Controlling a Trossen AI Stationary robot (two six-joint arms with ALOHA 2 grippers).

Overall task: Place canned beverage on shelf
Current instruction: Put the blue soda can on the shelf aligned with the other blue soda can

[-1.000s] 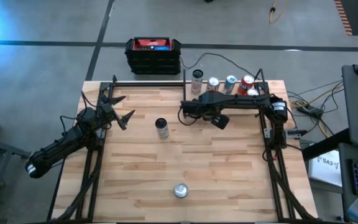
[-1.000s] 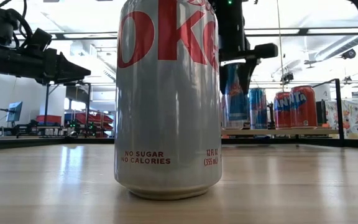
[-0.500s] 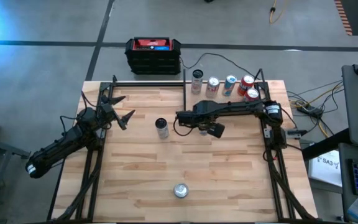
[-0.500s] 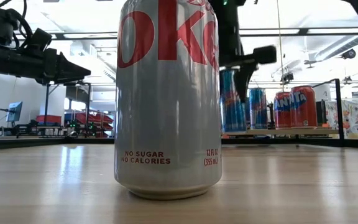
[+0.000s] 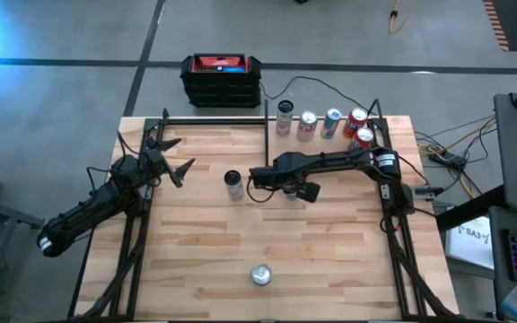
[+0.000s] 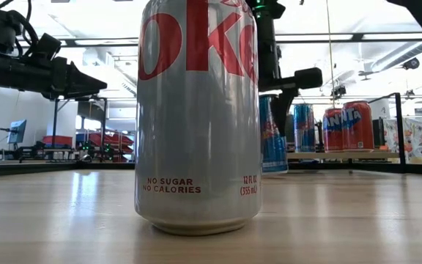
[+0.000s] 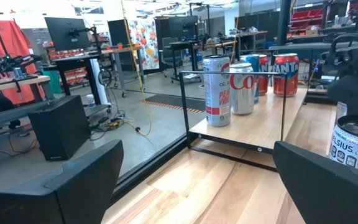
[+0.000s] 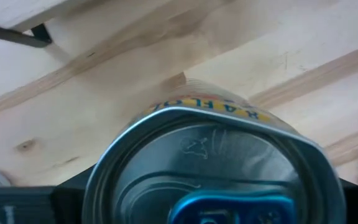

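Note:
My right gripper (image 5: 278, 182) points down over the table's middle, just off the shelf's (image 5: 323, 141) near left corner, and is shut on a blue and silver can (image 6: 273, 138). In the high view the arm mostly hides this can. Several cans (image 5: 333, 119) stand on the shelf board. A dark can (image 5: 233, 184) stands on its base left of my right gripper. A silver cola can (image 5: 260, 274) stands near the front edge and fills the low view (image 6: 196, 110). My left gripper (image 5: 164, 157) waits open at the table's left, pointing level toward the shelf (image 7: 247, 132). My right gripper holds the blue and silver can by its upper wall just below the top rim (image 8: 101, 177), pinched between its two fingers. The fingers come from above, pointing down. The can hangs upright below them, its base (image 6: 275, 171) seemingly a little above the tabletop.
A black and red box (image 5: 223, 79) sits on the floor beyond the table's far edge, with cables (image 5: 321, 85) running to the shelf corner. Black frame rods (image 5: 133, 233) run along both table sides. Bare wood lies between the dark can and the cola can.
My right gripper has come down and moved toward the table's near edge and slightly left, away from the shelf, rolling a little. The blue and silver can has sunk with it, staying upright.

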